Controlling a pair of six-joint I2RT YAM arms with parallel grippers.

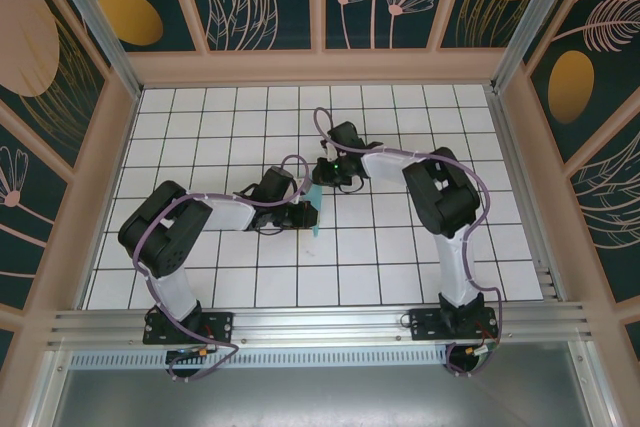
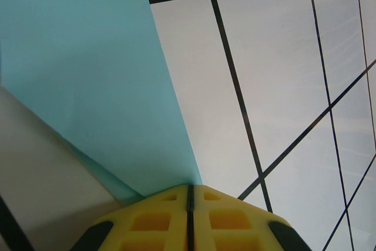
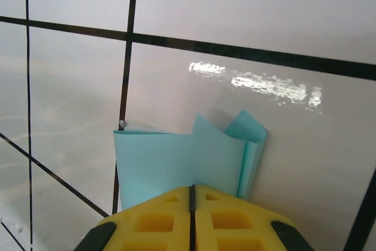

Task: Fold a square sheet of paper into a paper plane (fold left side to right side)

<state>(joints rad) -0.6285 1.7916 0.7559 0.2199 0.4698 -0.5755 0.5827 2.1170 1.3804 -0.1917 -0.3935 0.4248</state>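
Thin, smooth turquoise sheet of paper [image 3: 176,157], folded into crisp layered edges, is held near the middle of the glossy white gridded tabletop [image 1: 400,267]. The left gripper [image 2: 189,195] and right gripper [image 3: 192,195] are both clamped on it, with open tiles on all 4 sides.

The 2 arms rise from their bases, fold at raised elbows and reach inward, wrists close together. The left gripper [image 2: 190,188] points low, its 2 yellow fingers pressed flat together, pinching the paper [image 2: 88,74] at their tips. The right gripper [image 3: 191,188] is closed the same way on the paper's other end.
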